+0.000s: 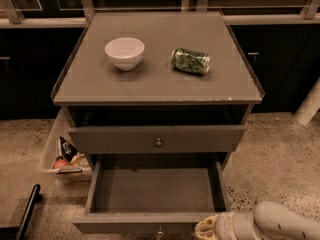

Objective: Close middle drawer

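The middle drawer [155, 190] is pulled far out of the grey-brown cabinet and its inside is bare. Its low front panel [135, 223] runs along the bottom edge of the camera view, with a small brass knob [160, 231] at its centre. My gripper [206, 228] is at the bottom right, right at the right end of that front panel. The white arm [282, 223] reaches in behind it from the right.
The drawer above [157, 139], with a taller front and a brass knob, stands slightly open. On the cabinet top [160, 81] sit a white bowl [124, 52] and a green can [190, 61] lying on its side. A clear bin with snack packets [65, 156] is on the floor at the left. A black bar [27, 211] is at the bottom left.
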Motion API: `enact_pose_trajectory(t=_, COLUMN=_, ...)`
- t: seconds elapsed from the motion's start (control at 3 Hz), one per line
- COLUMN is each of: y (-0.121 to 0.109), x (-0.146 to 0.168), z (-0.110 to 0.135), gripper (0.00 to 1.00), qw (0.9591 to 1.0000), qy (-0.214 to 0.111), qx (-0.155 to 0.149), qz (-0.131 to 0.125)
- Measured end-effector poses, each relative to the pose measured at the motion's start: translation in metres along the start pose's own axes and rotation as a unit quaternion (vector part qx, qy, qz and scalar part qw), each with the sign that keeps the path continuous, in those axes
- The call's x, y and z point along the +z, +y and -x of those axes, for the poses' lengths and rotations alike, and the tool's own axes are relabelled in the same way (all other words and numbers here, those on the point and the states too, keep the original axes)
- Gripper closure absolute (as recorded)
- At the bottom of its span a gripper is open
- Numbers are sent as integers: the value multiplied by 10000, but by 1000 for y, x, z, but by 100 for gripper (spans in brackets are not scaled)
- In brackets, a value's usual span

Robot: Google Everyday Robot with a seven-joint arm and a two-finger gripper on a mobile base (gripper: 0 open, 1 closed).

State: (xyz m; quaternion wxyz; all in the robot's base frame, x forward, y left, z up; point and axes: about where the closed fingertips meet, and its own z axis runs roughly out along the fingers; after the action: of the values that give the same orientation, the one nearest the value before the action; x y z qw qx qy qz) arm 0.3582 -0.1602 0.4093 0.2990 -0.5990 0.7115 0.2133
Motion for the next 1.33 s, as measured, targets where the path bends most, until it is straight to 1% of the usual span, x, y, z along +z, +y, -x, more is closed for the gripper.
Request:
enact_pose_trajectory(t=1.0, y=1, x=1, z=1, gripper=12, qw=10000, qy=-10, qx=8, qz=20)
enact_pose_trajectory(t=1.33, y=-7, x=7, z=-5, gripper=0, qw=10000, qy=15, qx=95, qz=-3)
